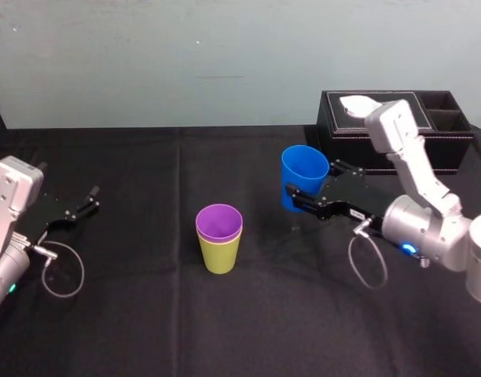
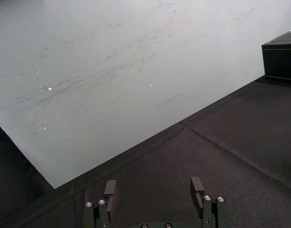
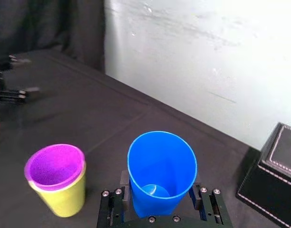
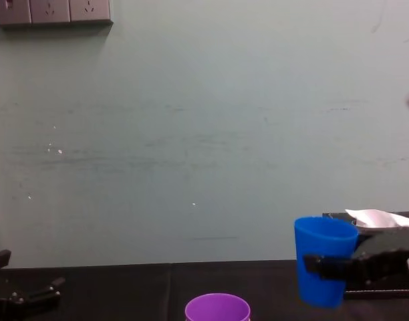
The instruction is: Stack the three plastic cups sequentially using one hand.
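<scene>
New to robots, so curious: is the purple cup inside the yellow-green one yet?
Inside. The purple cup sits nested in the yellow-green cup; just its rim sticks out above.

Pale greenish wall point(image 1: 225, 63) at the back, pretty scuffed up, with a row of sockets point(image 4: 51, 11) high on the left. Black cloth covers the worktop point(image 1: 130, 314). A black tissue box point(image 1: 339, 149) sits at its far right corner.

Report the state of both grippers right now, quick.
Left gripper: open, holding nothing.
Right gripper: closed on the blue cup.
</scene>
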Action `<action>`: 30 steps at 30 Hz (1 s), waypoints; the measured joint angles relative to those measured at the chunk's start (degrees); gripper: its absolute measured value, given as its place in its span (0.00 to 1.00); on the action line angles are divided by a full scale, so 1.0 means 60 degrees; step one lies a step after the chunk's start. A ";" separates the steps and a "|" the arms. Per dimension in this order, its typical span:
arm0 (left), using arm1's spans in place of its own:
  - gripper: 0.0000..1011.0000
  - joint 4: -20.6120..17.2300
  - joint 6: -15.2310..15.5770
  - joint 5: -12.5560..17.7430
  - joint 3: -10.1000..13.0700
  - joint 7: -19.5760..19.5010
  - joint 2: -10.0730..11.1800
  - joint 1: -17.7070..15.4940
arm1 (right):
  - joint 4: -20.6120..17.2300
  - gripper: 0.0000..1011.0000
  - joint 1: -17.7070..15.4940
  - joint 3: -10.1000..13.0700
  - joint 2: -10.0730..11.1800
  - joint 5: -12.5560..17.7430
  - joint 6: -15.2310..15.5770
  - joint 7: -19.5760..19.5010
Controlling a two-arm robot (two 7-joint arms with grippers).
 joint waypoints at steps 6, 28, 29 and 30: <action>1.00 0.0000 -0.0001 0.0000 0.0000 0.0000 0.0000 0.0000 | -0.0868 0.72 -0.0331 0.0173 0.0530 0.0365 0.0094 0.0307; 1.00 0.0000 -0.0001 0.0000 0.0000 0.0000 0.0000 0.0000 | -0.2364 0.72 -0.0473 -0.0477 0.1169 0.0876 0.0172 0.0525; 1.00 0.0000 -0.0001 0.0000 0.0000 0.0000 0.0000 0.0000 | -0.2307 0.72 -0.0384 -0.0605 0.1111 0.0865 0.0190 0.0487; 1.00 0.0000 0.0000 0.0000 0.0000 0.0000 0.0000 0.0000 | -0.2281 0.72 -0.0344 -0.0662 0.1084 0.0858 0.0195 0.0473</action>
